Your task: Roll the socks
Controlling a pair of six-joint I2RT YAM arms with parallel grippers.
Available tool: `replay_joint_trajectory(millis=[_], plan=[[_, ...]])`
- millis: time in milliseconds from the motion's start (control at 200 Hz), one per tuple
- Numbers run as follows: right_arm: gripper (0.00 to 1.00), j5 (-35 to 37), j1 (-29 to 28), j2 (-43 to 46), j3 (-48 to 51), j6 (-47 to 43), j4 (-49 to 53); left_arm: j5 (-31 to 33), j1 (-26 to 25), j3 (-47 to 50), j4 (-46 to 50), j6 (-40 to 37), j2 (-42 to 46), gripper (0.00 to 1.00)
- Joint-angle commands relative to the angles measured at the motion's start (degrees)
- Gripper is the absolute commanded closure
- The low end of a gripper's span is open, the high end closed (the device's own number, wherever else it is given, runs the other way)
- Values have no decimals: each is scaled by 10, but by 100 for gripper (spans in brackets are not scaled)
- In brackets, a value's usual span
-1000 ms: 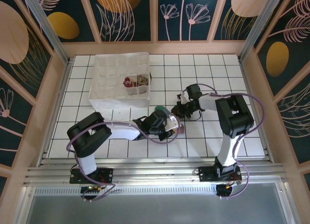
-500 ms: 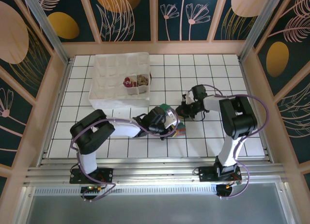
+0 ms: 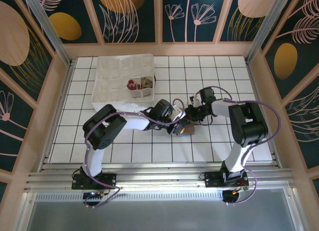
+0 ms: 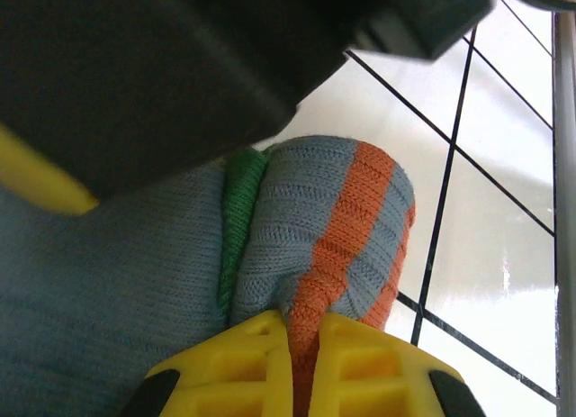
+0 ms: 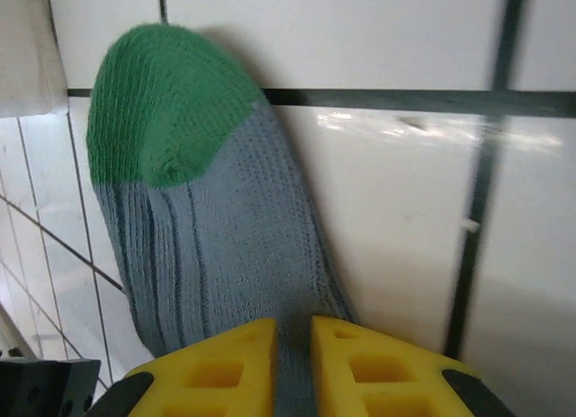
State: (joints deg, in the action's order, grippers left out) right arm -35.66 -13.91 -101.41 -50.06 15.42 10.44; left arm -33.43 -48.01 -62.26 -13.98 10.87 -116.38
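Note:
A blue-grey sock (image 3: 185, 127) with a green toe (image 5: 162, 102) and an orange-striped cuff (image 4: 360, 210) lies on the tiled table between the two grippers. My left gripper (image 3: 177, 122) is shut on the orange-striped cuff, and its yellow fingertips (image 4: 243, 354) pinch the fabric. My right gripper (image 3: 193, 114) is slightly open over the sock's grey body (image 5: 207, 228), with its yellow fingertips (image 5: 360, 354) apart and not squeezing the cloth. Two other socks, one reddish (image 3: 131, 84) and one tan-brown (image 3: 146, 83), sit bundled in compartments of the white box.
The white compartment box (image 3: 107, 99) stands at the back left, close behind the left arm. Wooden walls ring the white tiled table (image 3: 219, 71). There is free tile to the right of and in front of the grippers.
My left gripper has carried the sock's cuff to the right and slightly back, closer to my right gripper. My right gripper has shifted a little right and its fingers have eased apart slightly.

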Motion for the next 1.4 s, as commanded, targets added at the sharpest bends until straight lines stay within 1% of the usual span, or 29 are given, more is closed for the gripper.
replay_joint_trajectory(millis=[0, 100, 175, 380, 500, 661, 781, 871, 926, 1036, 1081, 1156, 1211, 1231, 1271, 1321, 1396], plan=[[78, 52, 29, 34, 32, 13, 21, 36, 7, 23, 96, 20, -40, 100], [70, 50, 49, 80, 47, 19, 19, 28, 12, 23, 97, 24, -46, 100], [65, 38, 57, 117, 61, 13, 15, 15, 15, 21, 92, 29, -54, 100], [59, -3, 56, 208, 121, 6, -7, -10, 24, 9, 91, 37, -77, 100], [57, -6, 48, 224, 151, 9, -10, -19, 31, 3, 93, 43, -88, 100], [57, -5, 19, 211, 162, 16, -13, -25, 36, -6, 102, 45, -99, 100], [62, 3, -8, 188, 156, 20, -15, -24, 37, -9, 102, 44, -100, 100], [67, 19, -24, 162, 149, 21, -13, -21, 37, -13, 103, 35, -99, 100], [73, 34, -29, 139, 139, 20, -4, -16, 37, -15, 104, 26, -94, 100], [92, 56, -35, 98, 115, 15, 22, -1, 38, -22, 115, -5, -79, 100], [97, 66, -39, 87, 108, 11, 32, 10, 37, -23, 118, -22, -67, 96], [100, 80, -44, 72, 91, 3, 54, 35, 36, -20, 117, -51, -37, 88], [100, 88, -47, 64, 81, -3, 66, 58, 36, -11, 107, -76, -6, 80], [100, 91, -47, 63, 79, -4, 70, 68, 36, -8, 102, -85, 5, 75], [100, 94, -48, 59, 75, -6, 75, 97, 33, -1, 96, -108, 30, 69], [100, 93, -47, 56, 73, -7, 76, 136, 27, 14, 84, -141, 60, 67], [100, 88, -48, 48, 68, -9, 79, 193, 15, 37, 61, -187, 103, 66]])
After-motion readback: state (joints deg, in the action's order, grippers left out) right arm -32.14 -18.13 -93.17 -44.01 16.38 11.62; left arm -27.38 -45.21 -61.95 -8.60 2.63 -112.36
